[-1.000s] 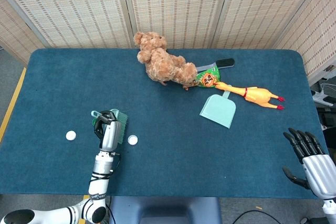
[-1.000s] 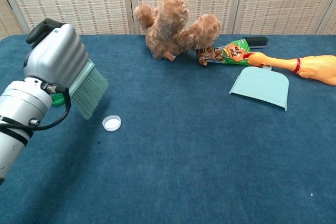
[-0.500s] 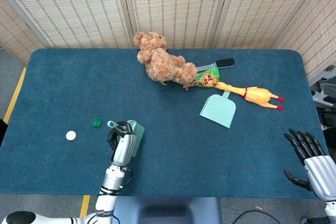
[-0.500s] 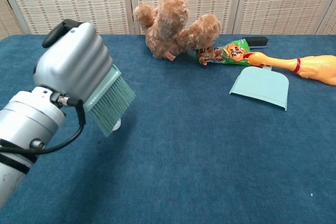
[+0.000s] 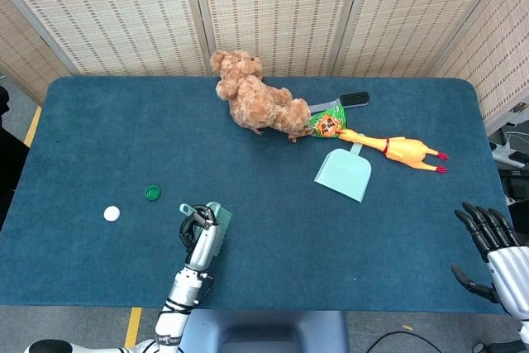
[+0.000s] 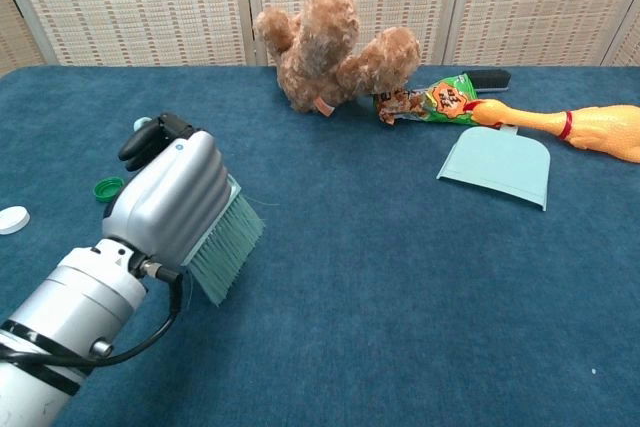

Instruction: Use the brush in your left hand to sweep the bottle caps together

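My left hand (image 5: pixel 197 235) grips a pale green brush (image 5: pixel 216 225) near the table's front edge; in the chest view the left hand (image 6: pixel 176 197) holds the brush's bristles (image 6: pixel 228 247) down against the blue cloth. A green bottle cap (image 5: pixel 152 193) lies to the left of the brush, and a white bottle cap (image 5: pixel 111 213) lies further left. The chest view shows the green cap (image 6: pixel 107 188) and the white cap (image 6: pixel 12 219) too. A second white cap is hidden by hand and brush. My right hand (image 5: pixel 488 241) hangs open off the table's right front corner.
A teddy bear (image 5: pixel 252 103) sits at the back, with a snack bag (image 5: pixel 326 124), a black object (image 5: pixel 355 99) and a rubber chicken (image 5: pixel 401 149) to its right. In front of them lies a pale green dustpan (image 5: pixel 344 175).
My left hand has carried the brush to the right and nearer the front edge. The green cap is now uncovered, and the white cap once right of the brush is hidden.
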Action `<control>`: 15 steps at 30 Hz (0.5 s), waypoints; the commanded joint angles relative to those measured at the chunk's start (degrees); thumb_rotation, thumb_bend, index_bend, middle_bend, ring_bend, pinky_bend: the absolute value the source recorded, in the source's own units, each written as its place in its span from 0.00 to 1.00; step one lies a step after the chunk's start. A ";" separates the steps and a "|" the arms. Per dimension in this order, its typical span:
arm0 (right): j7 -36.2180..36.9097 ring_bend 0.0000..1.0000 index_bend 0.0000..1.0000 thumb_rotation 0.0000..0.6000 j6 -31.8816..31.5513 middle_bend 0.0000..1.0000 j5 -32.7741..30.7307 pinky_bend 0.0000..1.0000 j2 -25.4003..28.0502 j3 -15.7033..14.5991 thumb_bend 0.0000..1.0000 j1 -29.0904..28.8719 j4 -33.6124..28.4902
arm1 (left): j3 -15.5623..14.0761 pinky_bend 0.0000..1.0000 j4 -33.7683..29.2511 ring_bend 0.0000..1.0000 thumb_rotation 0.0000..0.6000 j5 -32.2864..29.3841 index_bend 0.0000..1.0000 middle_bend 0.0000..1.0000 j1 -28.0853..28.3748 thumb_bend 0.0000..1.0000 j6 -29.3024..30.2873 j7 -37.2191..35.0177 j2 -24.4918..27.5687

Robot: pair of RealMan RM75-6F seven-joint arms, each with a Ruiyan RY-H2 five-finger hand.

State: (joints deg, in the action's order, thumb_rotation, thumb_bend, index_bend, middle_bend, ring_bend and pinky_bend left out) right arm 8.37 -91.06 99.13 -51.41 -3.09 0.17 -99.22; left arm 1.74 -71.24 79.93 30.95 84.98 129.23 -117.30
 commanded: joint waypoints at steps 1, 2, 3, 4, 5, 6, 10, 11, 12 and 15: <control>-0.07 0.00 0.00 1.00 0.04 0.00 -0.06 0.00 -0.02 0.02 0.20 0.00 -0.03 | -0.14 0.83 1.61 0.79 1.00 0.11 0.93 1.00 -0.27 0.52 -0.54 -1.15 -0.60; -0.17 0.00 0.00 1.00 0.05 0.00 -0.06 0.00 -0.05 0.02 0.20 0.01 -0.05 | -0.09 0.83 2.14 0.79 1.00 0.29 0.93 1.00 -0.26 0.52 -0.59 -1.46 -0.68; -0.25 0.00 0.00 1.00 0.06 0.00 -0.05 0.00 -0.07 0.02 0.20 0.01 -0.05 | -0.06 0.83 2.61 0.79 1.00 0.48 0.93 1.00 -0.24 0.52 -0.58 -1.54 -0.70; -0.31 0.00 0.00 1.00 0.05 0.00 -0.05 0.00 -0.10 0.03 0.20 0.02 -0.04 | -0.04 0.83 3.12 0.79 1.00 0.68 0.93 1.00 -0.21 0.52 -0.57 -1.48 -0.68; -0.41 0.00 0.00 1.00 0.05 0.00 -0.07 0.00 -0.13 0.05 0.20 0.02 -0.04 | 0.01 0.83 3.70 0.79 1.00 0.78 0.93 1.00 -0.24 0.52 -0.63 -1.46 -0.58; -0.48 0.00 0.00 1.00 0.04 0.00 -0.10 0.00 -0.15 0.08 0.20 0.03 -0.05 | 0.03 0.83 4.16 0.79 1.00 0.83 0.93 1.00 -0.31 0.52 -0.63 -1.48 -0.48; -0.76 0.00 0.00 1.00 -0.04 0.00 -0.43 0.00 -0.19 0.21 0.20 0.12 -0.11 | -0.13 0.83 6.53 0.79 1.00 1.01 0.93 1.00 -0.77 0.52 -0.80 -1.95 0.07; -0.82 0.00 0.00 1.00 -0.07 0.00 -0.52 0.00 -0.20 0.26 0.20 0.14 -0.16 | -0.28 0.83 7.22 0.79 1.00 1.15 0.93 1.00 -0.85 0.52 -0.84 -1.88 0.21; -0.88 0.00 0.00 1.00 -0.14 0.00 -0.62 0.00 -0.20 0.31 0.20 0.18 -0.24 | -0.59 0.83 8.24 0.79 1.00 1.36 0.93 1.00 -0.98 0.52 -0.95 -1.70 0.38; -1.14 0.00 0.00 1.00 -0.23 0.00 -0.60 0.00 -0.23 0.32 0.20 0.26 -0.41 | -1.25 0.83 11.00 0.79 1.00 1.89 0.93 1.00 -1.38 0.52 -1.13 -1.59 0.63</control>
State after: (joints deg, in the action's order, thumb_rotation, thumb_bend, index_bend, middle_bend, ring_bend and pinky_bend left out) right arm 7.26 -91.28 98.52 -51.63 -2.77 0.43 -99.59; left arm 0.93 -61.54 81.44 29.88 84.01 127.58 -116.92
